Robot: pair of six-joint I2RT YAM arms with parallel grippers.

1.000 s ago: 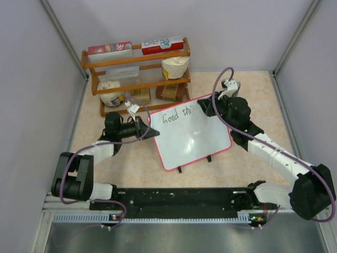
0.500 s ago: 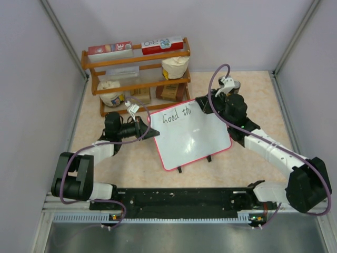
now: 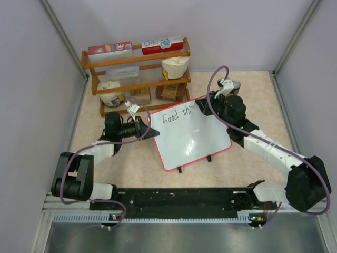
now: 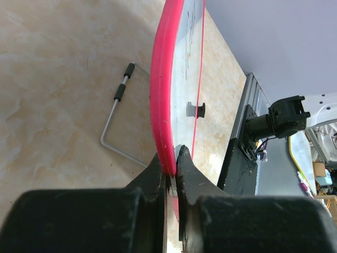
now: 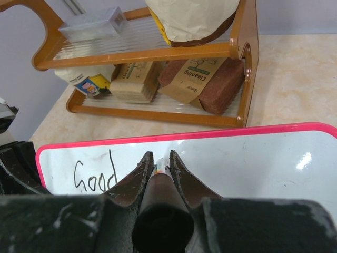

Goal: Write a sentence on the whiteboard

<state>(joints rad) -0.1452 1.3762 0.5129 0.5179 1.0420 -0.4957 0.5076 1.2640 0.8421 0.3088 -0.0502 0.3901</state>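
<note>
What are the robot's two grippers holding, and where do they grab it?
The left gripper pinches the whiteboard by the edge of its red-pink frame. The right gripper holds a marker by its barrel, tip poking out in front.

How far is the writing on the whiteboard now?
Done: the sentence so far reads "Good thi" on the top line of the whiteboard. In hand: the left gripper clamps its red edge, and the right gripper holds a marker at the board. Left: the remaining words.

The whiteboard reads "Good thi" — sponge pack, "Cleaning".
</note>
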